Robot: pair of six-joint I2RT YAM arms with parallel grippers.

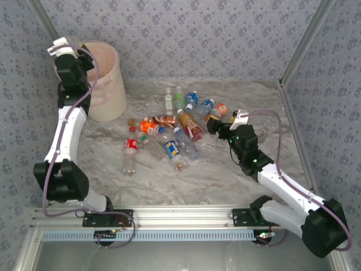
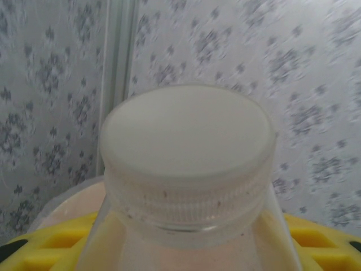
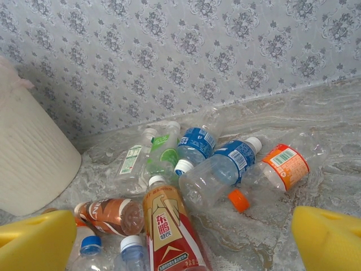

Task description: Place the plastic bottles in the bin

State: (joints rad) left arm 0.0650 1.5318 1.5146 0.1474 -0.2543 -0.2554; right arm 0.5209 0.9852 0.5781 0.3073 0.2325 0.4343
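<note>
Marbled tabletop (image 1: 214, 180) strewn with plastic bottles (image 1: 186, 125), floral-papered walls (image 1: 197, 34) around.

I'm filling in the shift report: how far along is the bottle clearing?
Done: nothing can be confirmed, because the contents of the bin cannot be made out. In hand: the left gripper holds a white-capped bottle above the bin. Left: about a dozen bottles lie on the table, with the right gripper over them, jaws open.
</note>
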